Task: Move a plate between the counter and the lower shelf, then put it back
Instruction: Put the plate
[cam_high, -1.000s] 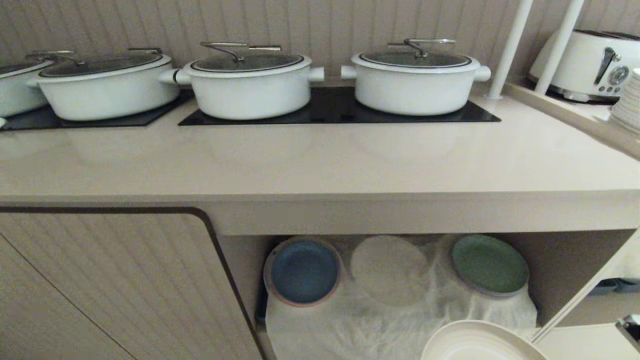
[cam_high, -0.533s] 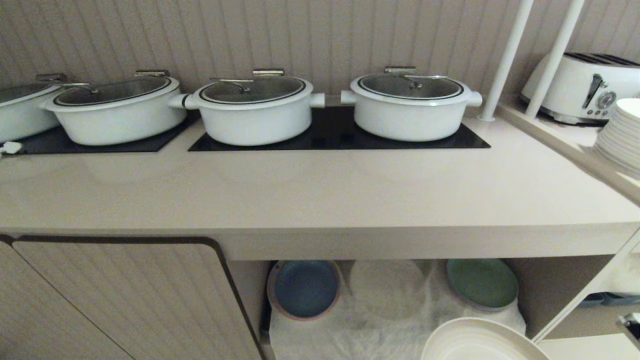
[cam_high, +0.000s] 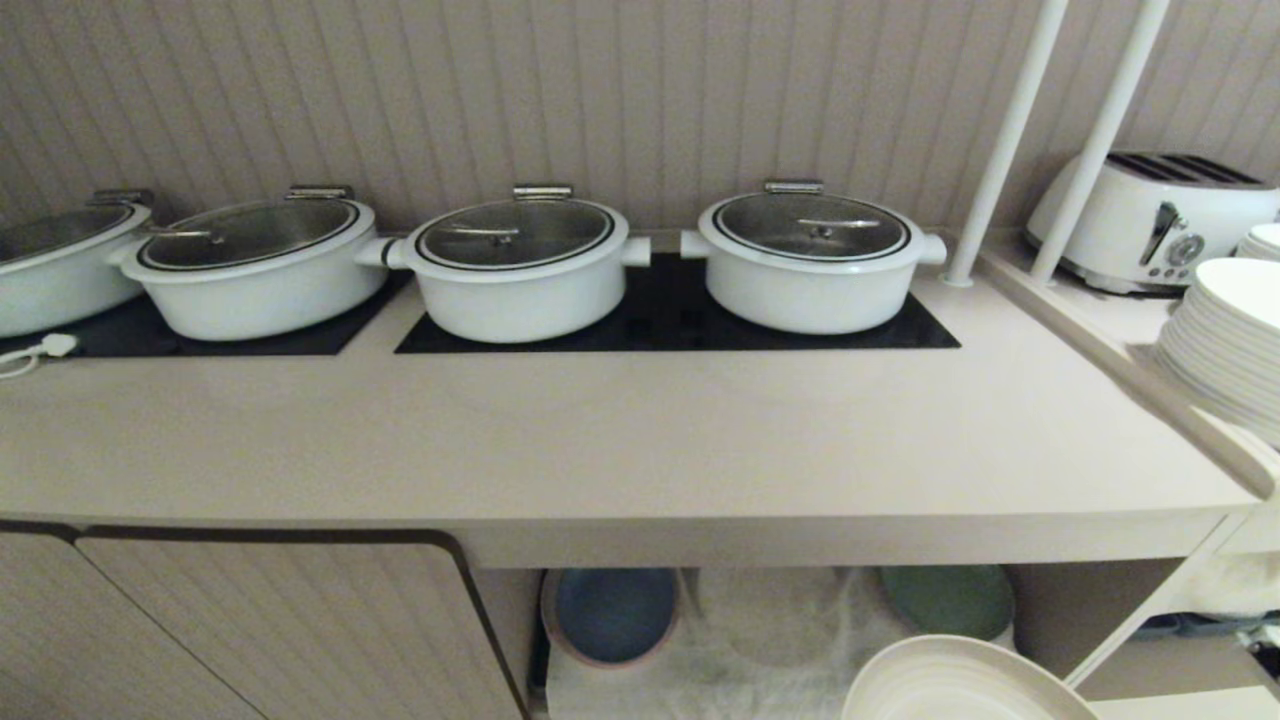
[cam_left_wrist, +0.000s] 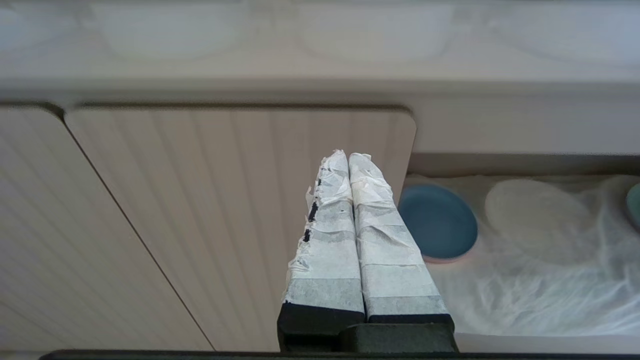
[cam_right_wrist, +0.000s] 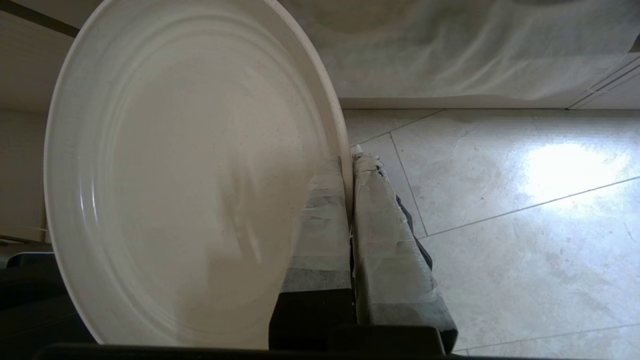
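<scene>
Right wrist view: right tool clamps plate; no readable writing.

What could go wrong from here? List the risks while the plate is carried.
1. The right hand pinches the plate only at its rim; it could slip or tilt out.
2. The counter overhangs the lower shelf; lifting the plate could knock its front edge.
3. The stack of white plates sits near the counter's right end.

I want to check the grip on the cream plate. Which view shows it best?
The right wrist view: the cream plate fills it, its rim clamped in the right pincer. The head view catches only its upper edge; the left wrist view misses it.
</scene>
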